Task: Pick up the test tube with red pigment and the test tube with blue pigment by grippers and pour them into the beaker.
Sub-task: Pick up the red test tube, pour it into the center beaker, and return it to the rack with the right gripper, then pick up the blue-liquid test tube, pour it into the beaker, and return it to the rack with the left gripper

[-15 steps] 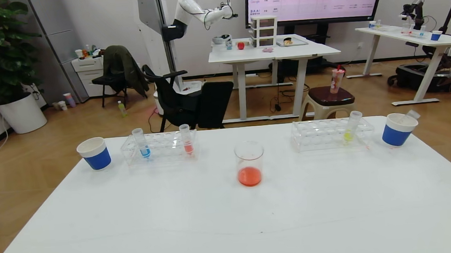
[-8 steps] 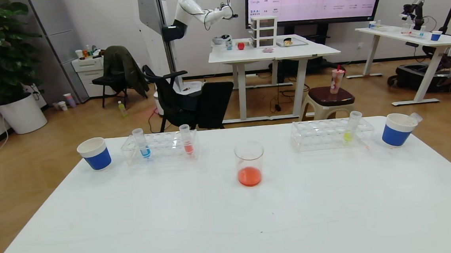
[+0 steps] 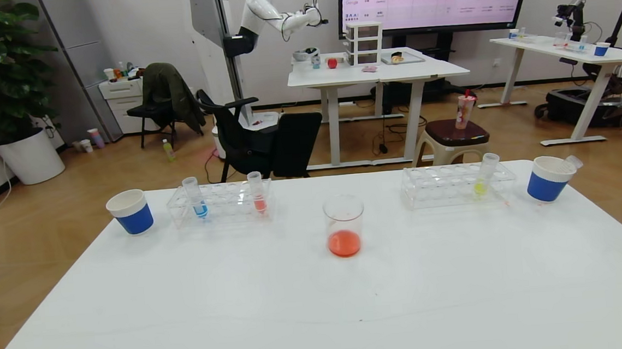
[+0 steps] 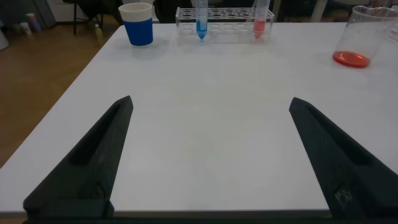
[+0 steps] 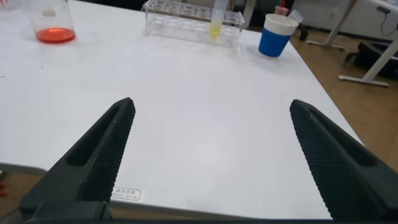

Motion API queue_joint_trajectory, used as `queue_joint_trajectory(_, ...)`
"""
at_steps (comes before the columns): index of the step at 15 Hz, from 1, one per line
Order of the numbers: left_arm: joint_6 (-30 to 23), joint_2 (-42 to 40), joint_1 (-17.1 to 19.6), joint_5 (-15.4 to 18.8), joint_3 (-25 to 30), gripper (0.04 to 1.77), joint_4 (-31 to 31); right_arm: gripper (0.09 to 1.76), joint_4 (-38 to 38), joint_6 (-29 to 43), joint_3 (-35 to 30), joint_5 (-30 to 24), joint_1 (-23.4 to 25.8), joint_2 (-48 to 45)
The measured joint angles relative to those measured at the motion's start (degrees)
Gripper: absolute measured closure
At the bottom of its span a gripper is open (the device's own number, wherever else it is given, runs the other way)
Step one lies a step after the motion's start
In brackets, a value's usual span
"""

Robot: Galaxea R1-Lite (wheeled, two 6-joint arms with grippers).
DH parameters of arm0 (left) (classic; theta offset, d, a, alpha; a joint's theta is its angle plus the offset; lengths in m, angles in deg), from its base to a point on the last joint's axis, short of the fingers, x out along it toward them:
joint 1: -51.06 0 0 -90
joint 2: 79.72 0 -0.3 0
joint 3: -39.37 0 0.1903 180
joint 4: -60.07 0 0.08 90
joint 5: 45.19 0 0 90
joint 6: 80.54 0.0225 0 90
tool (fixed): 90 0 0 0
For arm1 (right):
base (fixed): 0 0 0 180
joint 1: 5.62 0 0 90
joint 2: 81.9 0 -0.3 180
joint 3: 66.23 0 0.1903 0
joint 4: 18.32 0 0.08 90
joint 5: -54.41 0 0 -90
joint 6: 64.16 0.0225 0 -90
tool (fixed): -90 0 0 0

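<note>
You've got the beaker [image 3: 344, 226] mid-table [image 3: 320, 305] w/ orange-red liquid at its bottom; use it as your landmark. Left of the beaker & a bit farther back sits a clear rack [image 3: 220, 203]. The blue tube [image 3: 195, 197] stands upright one slot in from the rack's end away from the beaker; the red tube [image 3: 257, 192] stands upright at the end nearer the beaker. Past that rack, farther left, is a blue-sleeved paper cup [image 3: 130, 212].

Right of the beaker, also set back, is a second rack [image 3: 457, 184] holding a yellow-green tube [image 3: 484, 174] that leans slightly. Beyond it is another blue-sleeved cup [image 3: 546, 178] w/ a tube-like piece resting in it, tilted over the rim.

Neither arm shows in the head view. Left gripper [image 4: 208, 155]: jaws spread wide, nothing between them, low over the near table edge, well short of the beaker & the blue/red rack. Right gripper [image 5: 211, 155]: jaws also wide apart & empty, over the near edge, well apart from the beaker & the yellow-green rack.
</note>
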Motion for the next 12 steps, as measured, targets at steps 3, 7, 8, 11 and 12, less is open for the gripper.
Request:
queue_joint_trajectory(3, 0.0, 0.0, 0.0, 0.0, 0.0, 0.06, 0.0, 0.11, 0.5, 0.7, -0.5, 0.0, 0.0, 0.0)
queue_joint_trajectory(7, 0.2, 0.0, 0.0, 0.0, 0.0, 0.06, 0.0, 0.11, 1.1, 2.8, -0.8, 0.2, 0.0, 0.0)
queue_joint_trajectory(8, 0.4, 0.0, 0.0, 0.0, 0.0, 0.06, 0.2, 0.11, 1.2, 2.8, -0.8, 0.2, 0.0, 0.0)
queue_joint_trajectory(11, 1.7, 0.6, -0.1, 1.1, -3.3, 0.06, 1.1, 0.11, 1.1, 2.8, -0.9, 0.2, 0.1, 0.0)
queue_joint_trajectory(12, 2.1, 2.2, -0.1, 1.6, -5.3, 0.06, 1.3, 0.11, 1.2, 2.8, -0.9, 0.2, 0.0, 0.0)
